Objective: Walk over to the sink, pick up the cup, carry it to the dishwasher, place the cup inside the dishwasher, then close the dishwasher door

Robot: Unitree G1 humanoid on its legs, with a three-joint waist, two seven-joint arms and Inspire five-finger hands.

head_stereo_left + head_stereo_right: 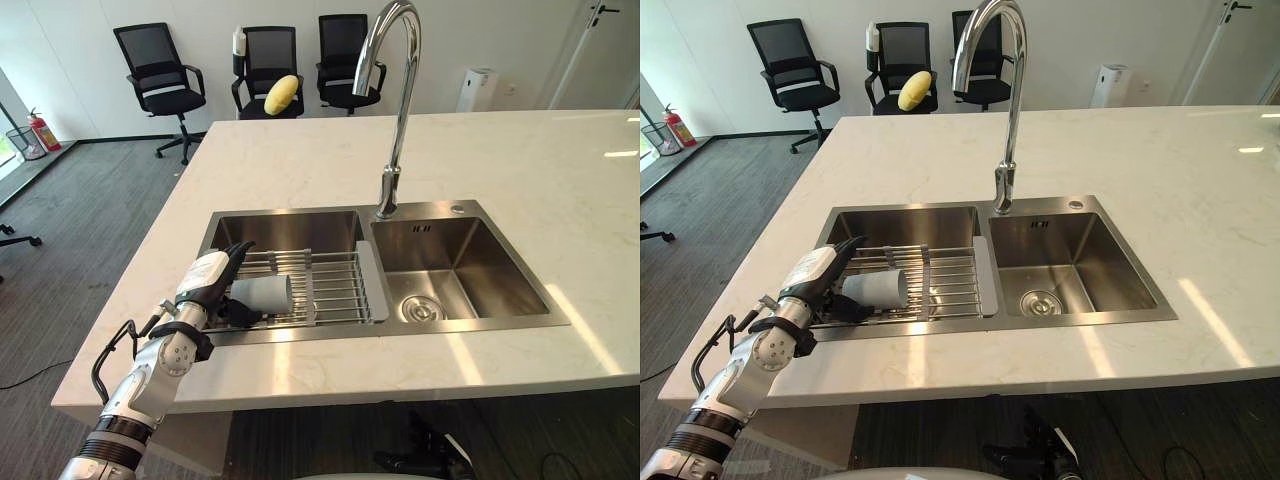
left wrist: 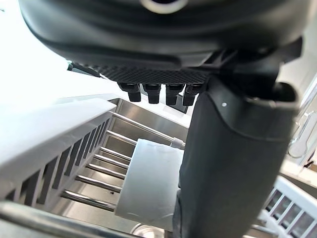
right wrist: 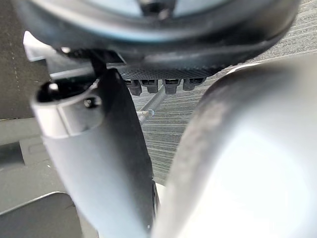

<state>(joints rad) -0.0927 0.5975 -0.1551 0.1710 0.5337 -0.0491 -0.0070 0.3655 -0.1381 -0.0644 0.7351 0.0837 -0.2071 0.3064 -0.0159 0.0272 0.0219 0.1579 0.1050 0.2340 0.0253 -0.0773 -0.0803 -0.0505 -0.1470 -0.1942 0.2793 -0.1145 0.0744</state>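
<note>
Counter (image 1: 560,180), sink (image 1: 290,232) left basin | cup (image 1: 262,294) lies on rack (image 1: 335,285) | left hand (image 1: 212,278) spread around it, not yet gripping | right hand (image 3: 99,148) slack, empty | lift, carry, dishwasher steps left

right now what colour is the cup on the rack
Plain grey cylindrical cup, clearest in the left eye view.

No text, label, number or sign can be read anywhere. The cup (image 2: 148,183) shows a plain grey side with no print, and the pale marbled surface (image 1: 520,170) around the sink is unmarked too.
</note>
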